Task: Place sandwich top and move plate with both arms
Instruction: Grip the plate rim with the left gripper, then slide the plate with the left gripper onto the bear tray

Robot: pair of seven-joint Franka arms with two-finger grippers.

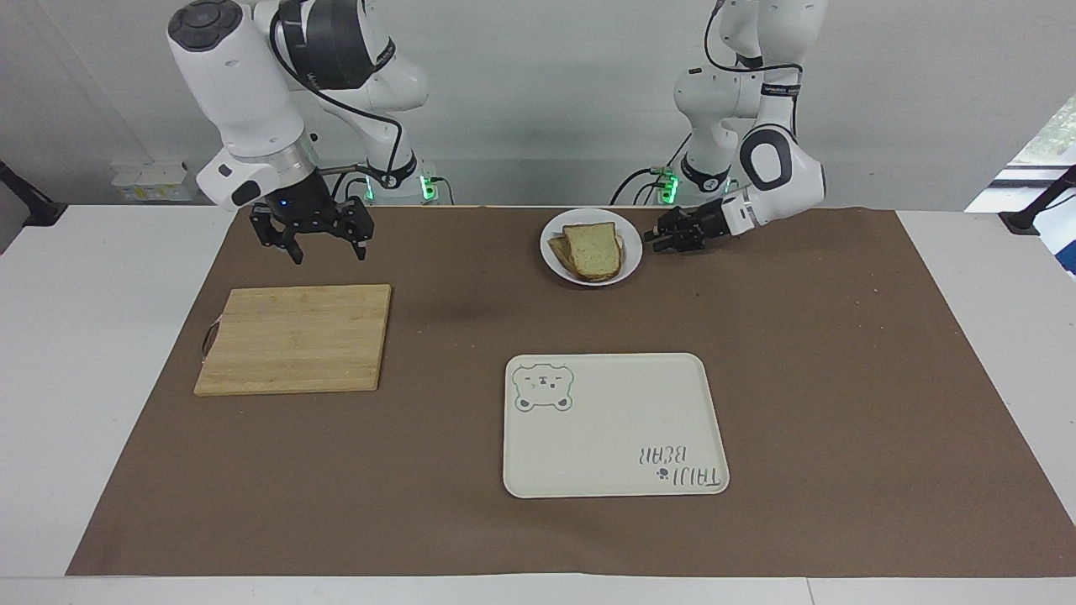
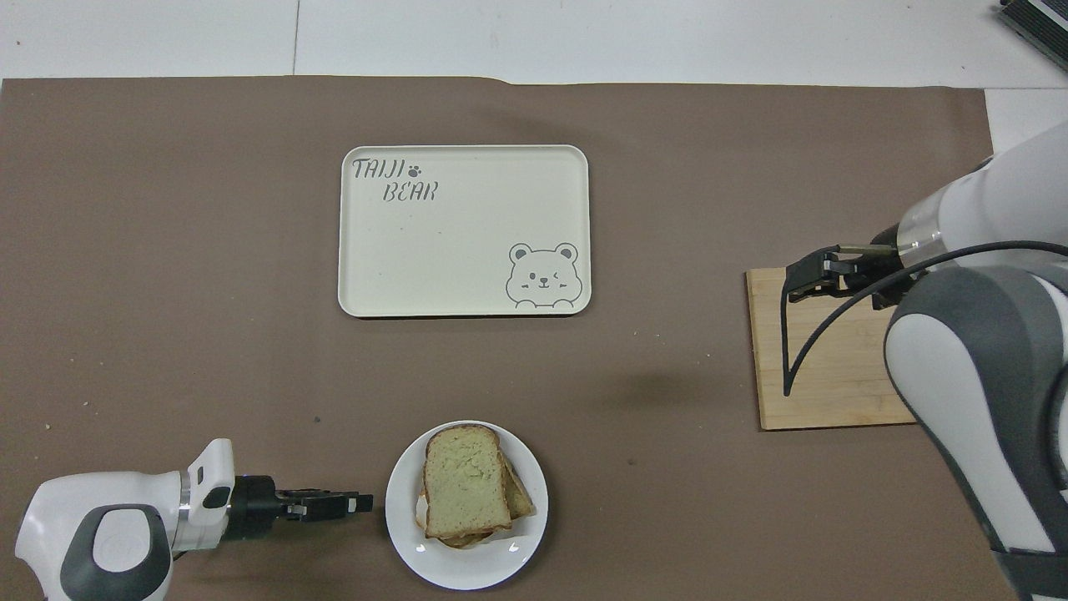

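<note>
White plate (image 1: 632, 260) may skid, tipping the sandwich top (image 1: 593, 249), if the left gripper (image 1: 652, 239), open and empty, nudges its rim while the right gripper (image 1: 309, 239), spread and empty, waits above the cutting board (image 1: 294, 339).

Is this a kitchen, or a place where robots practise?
Probably a robot practice lab set up like a kitchen: two robot arms at a table covered in brown paper, with a cutting board, a bear tray and bread on a plate.

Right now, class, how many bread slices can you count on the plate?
2 visible: the sandwich top lies uppermost on the plate, and a browner slice peeks out beneath it, toward the right arm's end. More layers may be hidden underneath.
</note>
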